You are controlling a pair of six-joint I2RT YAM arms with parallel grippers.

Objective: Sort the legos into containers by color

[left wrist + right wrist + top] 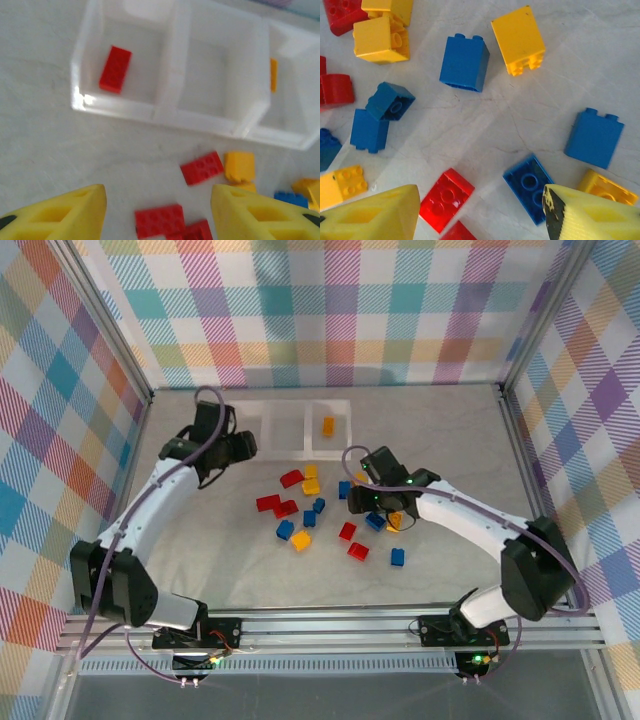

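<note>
The containers are a clear three-compartment tray (288,451) at the back of the table. In the left wrist view the tray (170,112) holds one red lego (115,69) in its left compartment and an orange one (273,75) in its right; the middle compartment is bare. My left gripper (159,200) is open with nothing between its fingers, just in front of the tray above red legos (160,220). My right gripper (480,205) is open over the loose pile, with a red lego (446,199) and a blue lego (529,187) lying between its fingers.
Loose red, blue and yellow legos (300,510) are scattered across the table's middle, between the two arms. A lone blue one (397,557) lies nearer the front. Checked walls close in the table at the back and both sides.
</note>
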